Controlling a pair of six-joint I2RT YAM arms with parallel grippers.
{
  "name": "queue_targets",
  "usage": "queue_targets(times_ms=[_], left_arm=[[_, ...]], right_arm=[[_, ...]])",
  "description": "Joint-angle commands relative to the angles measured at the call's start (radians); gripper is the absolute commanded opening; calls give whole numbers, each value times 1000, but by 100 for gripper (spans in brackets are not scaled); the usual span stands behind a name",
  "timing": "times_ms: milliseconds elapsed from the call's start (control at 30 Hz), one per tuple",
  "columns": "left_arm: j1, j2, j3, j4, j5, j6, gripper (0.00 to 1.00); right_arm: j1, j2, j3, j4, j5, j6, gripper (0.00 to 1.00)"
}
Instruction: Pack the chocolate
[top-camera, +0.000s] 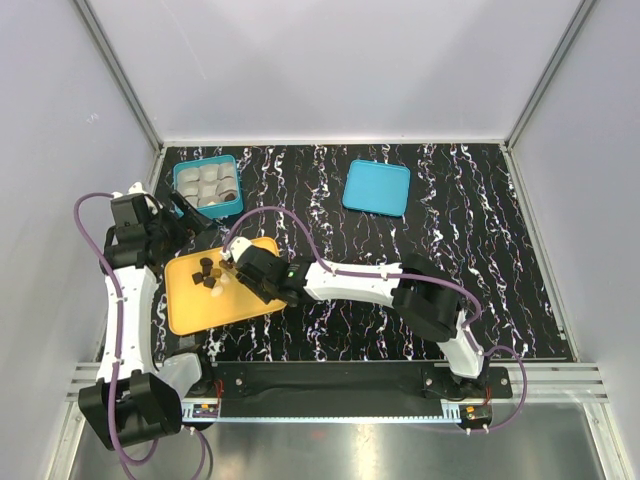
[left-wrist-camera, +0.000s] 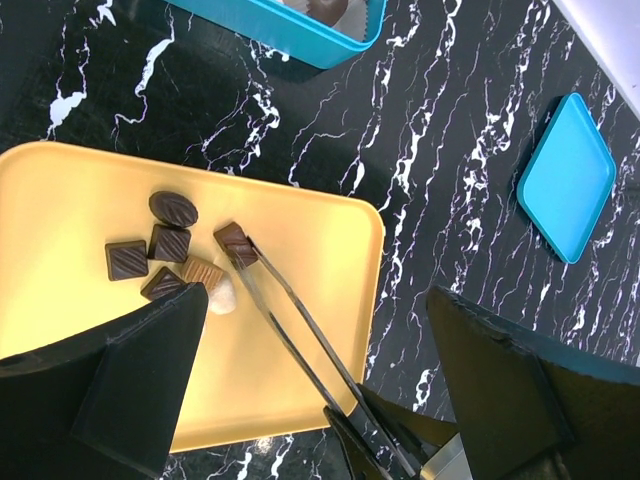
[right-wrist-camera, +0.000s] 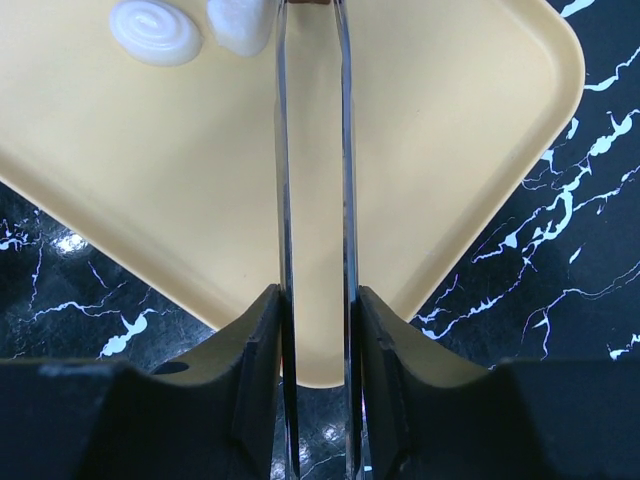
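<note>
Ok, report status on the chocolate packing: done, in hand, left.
Done: one dark piece sits in a cup of the teal box. In hand: the right gripper clamps tweezers whose tips pinch a dark square at the orange tray. Left: several brown and white pieces lie on that tray, and the teal lid lies apart from the box.

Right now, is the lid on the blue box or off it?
Off. The lid lies flat on the table, well apart from the box, and the box's pale cups show from above.
</note>
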Motion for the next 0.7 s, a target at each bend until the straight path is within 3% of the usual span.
queue_targets(times_ms=[0,267,467,667], left_arm=[[-4,-23,3,52,-23,-13,99],[-4,-6,34,49,-59,-21,99],[-3,61,143,7,-153,-21,99],[3,96,249,-8,-159,-45,99]], right_arm=[[9,-40,40,-7,30,15,37],[8,-85,77,-32,38,-2,34],[2,-96,90,-43,38,-13,33],[-47,-103,132,-67,35,-30,33]])
